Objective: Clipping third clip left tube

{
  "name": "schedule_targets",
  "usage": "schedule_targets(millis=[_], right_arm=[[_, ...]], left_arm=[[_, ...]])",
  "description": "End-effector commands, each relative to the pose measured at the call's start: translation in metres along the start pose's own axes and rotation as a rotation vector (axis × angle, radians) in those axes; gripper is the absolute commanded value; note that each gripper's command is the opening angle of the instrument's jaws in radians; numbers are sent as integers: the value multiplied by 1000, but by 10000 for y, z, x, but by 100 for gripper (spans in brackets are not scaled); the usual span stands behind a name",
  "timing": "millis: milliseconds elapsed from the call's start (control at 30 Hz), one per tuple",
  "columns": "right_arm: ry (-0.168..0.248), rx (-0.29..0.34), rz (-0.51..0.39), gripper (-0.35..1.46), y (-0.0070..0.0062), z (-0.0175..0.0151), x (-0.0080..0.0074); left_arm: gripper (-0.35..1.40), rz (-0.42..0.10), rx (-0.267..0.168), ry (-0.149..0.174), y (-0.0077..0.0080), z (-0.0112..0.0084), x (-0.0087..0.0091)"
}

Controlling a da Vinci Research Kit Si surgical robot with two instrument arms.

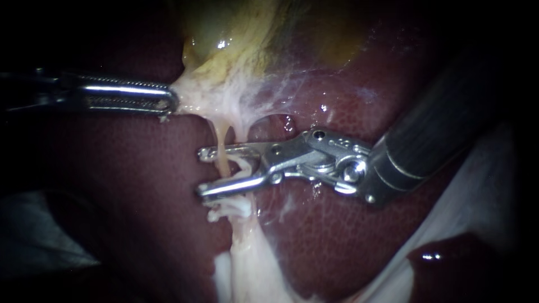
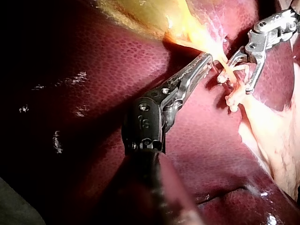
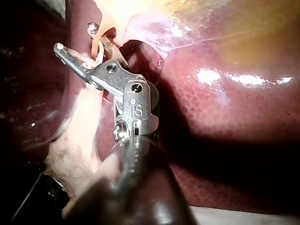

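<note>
**Open jaws astride the left tube, with an open white clip in the gap**

At the left, the left instrument point(image 1: 168, 104) has its jaws clamped together on the pale tissue point(image 1: 196, 95) just under the gallbladder point(image 1: 224, 33), drawing it sideways. If that hold slips, the tube would go slack and could slide out of the other instrument's jaws. A harder pull could tear the thin webbing.

In the middle, the left tube point(image 1: 220, 143), a thin tan strand, runs down from the pale tissue and crosses the gap between the jaws of the right instrument point(image 1: 203, 171). Those jaws stand apart, one above and one below the crossing, and hold an open white clip. The curled white clip point(image 1: 242, 165) lies in the same gap, around the tube. Closing now would shut it onto the tube, perhaps only partway across. The jaw tips lie close over the liver point(image 1: 314, 235) and could dig into it.

Below the lower jaw white clips already sit across the tube. At the far right, a pale sheet point(image 1: 488, 185) beside the liver is too dim to name.
</note>
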Motion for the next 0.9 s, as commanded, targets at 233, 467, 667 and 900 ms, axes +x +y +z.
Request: schedule_targets(millis=[233, 467, 667, 900], right_arm=[[16, 11, 14, 48, -18, -4, 27], [24, -18, 21, 36, -23, -12, 37], [23, -16, 22, -9, -23, -22, 36], [19, -14, 62, -35, -24, -24, 34]], left_arm=[[-35, 0, 0, 0, 0, 0, 0], [-35, 0, 0, 0, 0, 0, 0], [-35, 0, 1, 0, 0, 0, 0], [-35, 0, 1, 0, 0, 1, 0]])
